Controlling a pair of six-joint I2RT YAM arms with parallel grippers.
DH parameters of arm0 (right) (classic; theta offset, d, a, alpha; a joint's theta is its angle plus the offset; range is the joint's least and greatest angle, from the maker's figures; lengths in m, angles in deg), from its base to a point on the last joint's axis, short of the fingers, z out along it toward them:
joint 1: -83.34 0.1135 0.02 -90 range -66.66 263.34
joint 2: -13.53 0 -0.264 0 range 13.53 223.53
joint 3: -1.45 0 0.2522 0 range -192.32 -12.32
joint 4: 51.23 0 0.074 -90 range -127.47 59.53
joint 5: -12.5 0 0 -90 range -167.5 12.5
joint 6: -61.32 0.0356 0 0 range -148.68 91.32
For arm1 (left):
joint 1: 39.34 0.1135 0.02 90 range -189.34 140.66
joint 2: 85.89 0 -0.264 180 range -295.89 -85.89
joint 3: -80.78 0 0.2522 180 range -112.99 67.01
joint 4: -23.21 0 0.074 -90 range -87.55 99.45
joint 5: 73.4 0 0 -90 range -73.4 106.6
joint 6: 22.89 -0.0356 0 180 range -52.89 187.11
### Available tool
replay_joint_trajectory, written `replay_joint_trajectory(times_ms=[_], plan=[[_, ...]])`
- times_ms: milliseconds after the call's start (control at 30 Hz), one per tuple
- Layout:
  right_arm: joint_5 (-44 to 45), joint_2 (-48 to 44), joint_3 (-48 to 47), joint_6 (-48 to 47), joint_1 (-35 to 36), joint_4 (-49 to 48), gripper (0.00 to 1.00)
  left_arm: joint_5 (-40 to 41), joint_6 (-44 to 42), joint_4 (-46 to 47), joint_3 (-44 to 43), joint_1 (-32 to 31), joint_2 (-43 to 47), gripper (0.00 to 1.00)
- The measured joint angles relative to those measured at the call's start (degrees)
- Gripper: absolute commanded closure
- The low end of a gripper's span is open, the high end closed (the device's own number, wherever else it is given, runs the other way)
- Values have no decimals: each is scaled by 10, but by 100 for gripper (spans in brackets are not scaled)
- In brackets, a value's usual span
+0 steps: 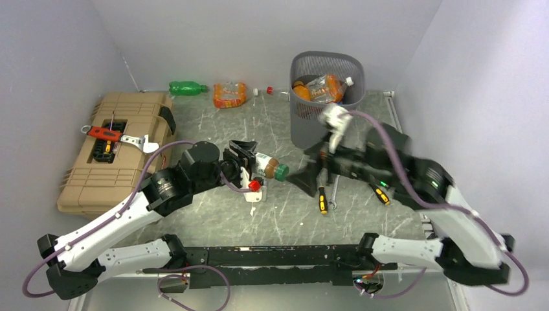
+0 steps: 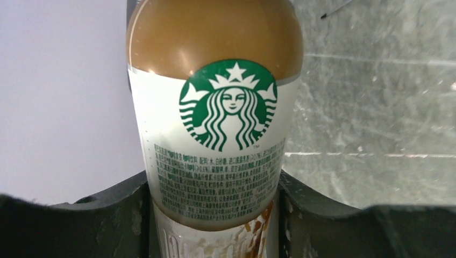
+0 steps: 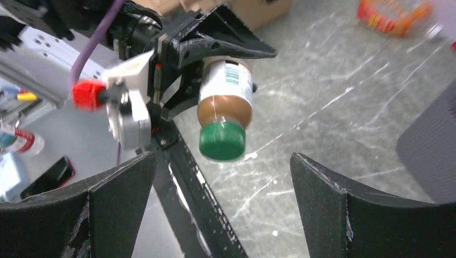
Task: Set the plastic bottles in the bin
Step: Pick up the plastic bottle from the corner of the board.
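Observation:
A coffee bottle (image 1: pixel 267 166) with a white label and a green cap hangs level above the middle of the table, my left gripper (image 1: pixel 249 159) shut on its body. In the left wrist view the bottle (image 2: pixel 215 134) fills the gap between both fingers (image 2: pixel 312 204). My right gripper (image 1: pixel 299 178) stands wide open just right of the cap, pointing at it, and holds nothing. From the right wrist the bottle (image 3: pixel 225 102) hangs ahead of the open gripper (image 3: pixel 223 172). The grey mesh bin (image 1: pixel 304 123) at the back holds orange-tinted bottles (image 1: pixel 322 87).
A green bottle (image 1: pixel 188 87), an orange bottle (image 1: pixel 230 94) and a clear red-capped bottle (image 1: pixel 272 92) lie along the back wall. A tan toolbox (image 1: pixel 84 175) stands at the left. Screwdrivers (image 1: pixel 322 199) and a wrench (image 1: pixel 334 194) lie under the right arm.

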State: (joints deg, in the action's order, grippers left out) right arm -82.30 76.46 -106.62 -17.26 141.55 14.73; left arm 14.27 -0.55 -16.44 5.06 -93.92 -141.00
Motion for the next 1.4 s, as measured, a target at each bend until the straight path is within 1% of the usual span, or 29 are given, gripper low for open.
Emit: replay_joint_trajectory(times_ms=[33, 133, 200, 267, 367, 433, 500, 600, 667, 733, 800, 833, 867, 900, 967, 1000, 1033, 1167, 1200, 1233, 1267, 1300, 1333, 1367, 1400], plan=[[7, -50, 45, -1, 0, -41, 0, -5, 24, 0, 0, 0, 3, 76], [21, -161, 138, -4, 0, -133, 0, -28, 122, 3, 0, 0, 11, 77], [28, -207, 178, -5, 0, -194, 0, -49, 199, 10, 0, 0, 13, 77], [31, -232, 217, -4, 0, -262, 0, -73, 287, 29, 0, 0, 13, 76], [34, -235, 270, 1, 0, -342, 0, -112, 426, 74, 5, 0, 13, 75], [40, -231, 301, 10, 0, -375, 1, -147, 524, 111, 12, 0, 10, 75], [45, -222, 317, 22, 0, -397, 1, -182, 596, 145, 19, 0, 4, 76], [40, -201, 318, 40, 0, -436, 2, -231, 683, 184, 23, 0, -15, 77], [32, -189, 318, 50, 0, -466, 2, -252, 716, 192, 23, 0, -25, 78], [27, -182, 319, 57, 0, -485, 4, -264, 735, 192, 22, 0, -32, 78], [25, -178, 319, 62, 0, -501, 12, -273, 751, 192, 22, 0, -34, 78], [24, -175, 318, 64, 0, -505, 23, -275, 756, 192, 22, 0, -33, 78], [22, -168, 314, 66, 0, -506, 29, -277, 761, 193, 22, 0, -32, 78], [19, -163, 309, 67, 0, -506, 31, -278, 764, 193, 22, 0, -31, 78], [13, -148, 295, 71, 0, -506, 26, -279, 769, 193, 22, 0, -28, 79], [10, -140, 289, 74, 0, -503, 26, -278, 770, 194, 22, 0, -28, 79], [7, -131, 280, 76, 0, -499, 31, -278, 771, 196, 22, 0, -27, 78], [2, -102, 266, 78, 0, -475, 61, -278, 774, 199, 22, 0, -27, 77], [2, -98, 265, 82, 0, -469, 69, -275, 775, 200, 22, 0, -27, 75], [5, -95, 261, 82, 0, -464, 77, -276, 776, 198, 24, 0, -27, 66], [7, -95, 256, 85, -1, -461, 94, -276, 775, 201, 25, 0, -27, 51], [9, -95, 254, 88, 0, -457, 100, -275, 776, 204, 26, 0, -27, 22], [14, -97, 253, 89, 0, -457, 100, -272, 774, 206, 27, 0, -25, 4], [19, -98, 252, 85, 2, -454, 100, -268, 776, 208, 28, 0, -23, 1], [27, -101, 251, 82, 2, -448, 100, -261, 776, 212, 30, 0, -18, 1]])
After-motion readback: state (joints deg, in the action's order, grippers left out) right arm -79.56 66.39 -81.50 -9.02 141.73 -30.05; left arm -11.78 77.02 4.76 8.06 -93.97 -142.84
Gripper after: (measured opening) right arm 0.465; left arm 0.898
